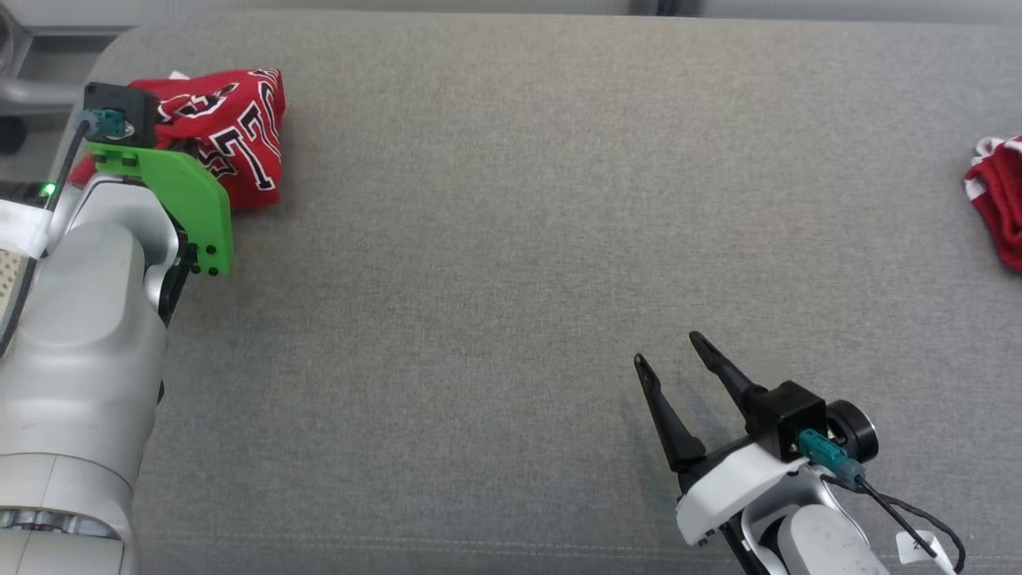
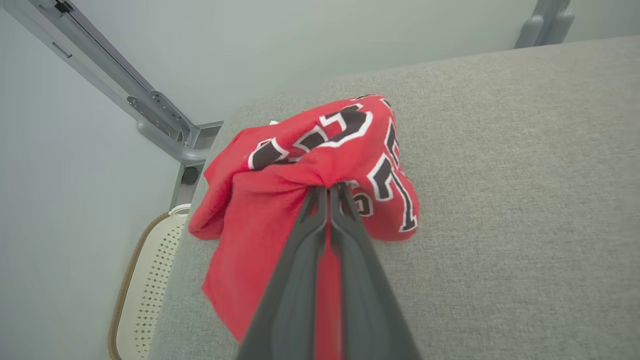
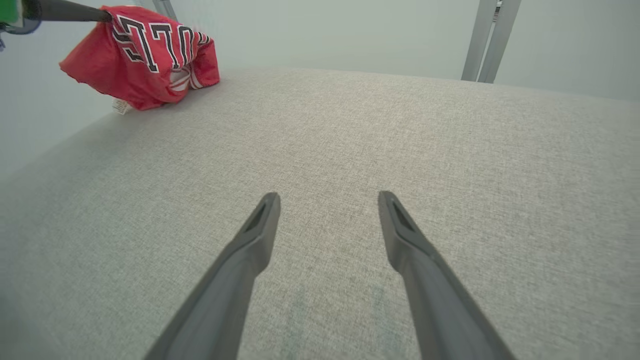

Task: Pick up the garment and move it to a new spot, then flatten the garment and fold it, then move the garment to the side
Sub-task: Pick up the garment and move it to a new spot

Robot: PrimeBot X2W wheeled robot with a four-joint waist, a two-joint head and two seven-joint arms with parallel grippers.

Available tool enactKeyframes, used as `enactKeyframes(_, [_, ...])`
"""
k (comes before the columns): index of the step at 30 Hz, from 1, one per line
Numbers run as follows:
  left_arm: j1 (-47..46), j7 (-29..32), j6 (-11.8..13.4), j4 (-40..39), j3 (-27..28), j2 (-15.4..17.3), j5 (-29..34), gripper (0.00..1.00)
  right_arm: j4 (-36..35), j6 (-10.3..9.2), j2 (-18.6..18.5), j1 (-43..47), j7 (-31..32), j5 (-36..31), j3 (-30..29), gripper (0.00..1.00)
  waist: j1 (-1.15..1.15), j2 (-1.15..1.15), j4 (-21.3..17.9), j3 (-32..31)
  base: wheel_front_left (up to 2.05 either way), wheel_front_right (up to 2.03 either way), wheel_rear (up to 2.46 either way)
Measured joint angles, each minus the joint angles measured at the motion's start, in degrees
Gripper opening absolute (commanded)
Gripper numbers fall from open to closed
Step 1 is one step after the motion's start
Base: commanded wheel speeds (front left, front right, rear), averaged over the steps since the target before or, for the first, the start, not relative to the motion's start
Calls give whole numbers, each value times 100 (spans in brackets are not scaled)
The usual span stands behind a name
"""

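The garment (image 1: pixel 239 136) is a crumpled red jersey with black-and-white lettering, at the far left corner of the grey padded surface (image 1: pixel 511 239). My left gripper (image 2: pixel 330 189) is shut on a fold of the garment (image 2: pixel 310 150), bunching it upward while its lower part still touches the surface. In the head view a green bracket hides those fingers. From the right wrist view the garment (image 3: pixel 145 55) sits far left, with the left gripper's dark fingers (image 3: pixel 65 12) reaching into it. My right gripper (image 1: pixel 667 349) hovers open over bare fabric near the front right, its fingers (image 3: pixel 327 196) spread with nothing between them.
Another red-and-white cloth (image 1: pixel 998 192) lies at the right edge of the surface. Beyond the left edge, a white perforated basket (image 2: pixel 145 280) stands on the floor beside a grey metal frame (image 2: pixel 150 105). The surface's rounded left corner is close to the garment.
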Motion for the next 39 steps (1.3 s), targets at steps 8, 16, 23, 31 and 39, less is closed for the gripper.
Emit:
enactKeyframes(8, [146,8,-48,-534,-330,-125,-60,0,271,0,18,118,-89,115,124,100,0,0,-476,-749,0,0,0])
enactKeyframes(16, [132,103,-55,-1404,-587,-311,-237,0,338,0,24,111,-189,269,225,100,0,0,-1152,-1108,0,0,0])
enactKeyframes(23, [-74,294,-57,-2183,-851,-579,-305,0,361,0,24,111,-253,322,189,100,0,0,-1747,-1267,0,0,0])
enactKeyframes(31, [-162,242,-20,-2703,-970,-960,-427,0,392,0,22,81,-323,363,153,100,0,0,-2150,-1184,0,0,0])
enactKeyframes(39, [466,311,138,-2475,-1255,-1121,-668,0,383,0,22,-38,-383,406,90,100,0,0,-2187,-869,0,0,0])
